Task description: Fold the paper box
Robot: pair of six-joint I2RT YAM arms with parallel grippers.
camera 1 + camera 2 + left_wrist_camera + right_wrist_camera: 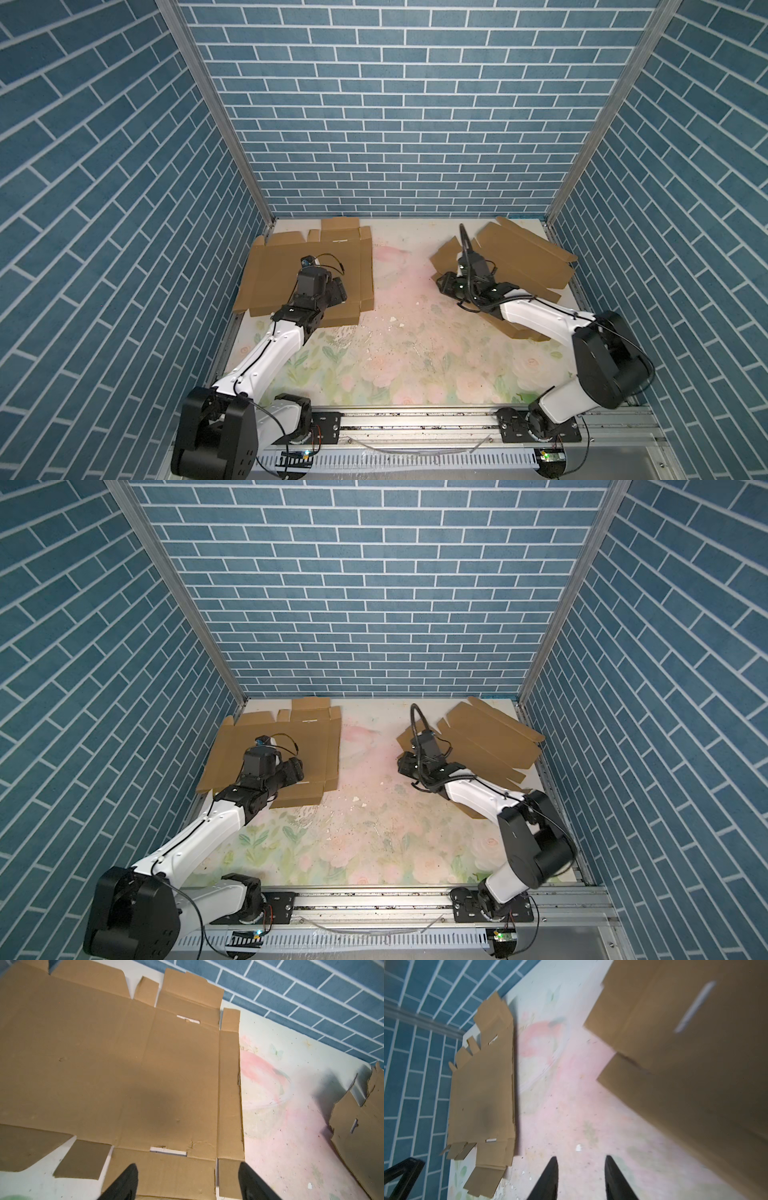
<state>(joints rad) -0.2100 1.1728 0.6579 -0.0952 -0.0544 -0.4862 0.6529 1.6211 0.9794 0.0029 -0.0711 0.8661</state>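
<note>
- The left gripper (pixel 187 1164) has its jaws spread and clasps nothing. Directly beneath them, between the two fingers, lies the end flap (pixel 164 1172) of the flat cardboard blank (pixel 93 1064).
- Just ahead of the fingertips runs that flap's crease, marked by a slot (pixel 168 1151). Beyond it the panels spread away, and the long axis seems to run across the jaws' opening line.
- This blank is brown, scored and unfolded, with every flap lying flat on the table (pixel 415 353).
- The right gripper (pixel 581 1157) has its jaws parted more narrowly over bare table and holds nothing. The second blank (pixel 685 1064) lies off to one side and appears partly tilted up. That view is blurred.
- The left arm looks nearer to a first fold.
</note>
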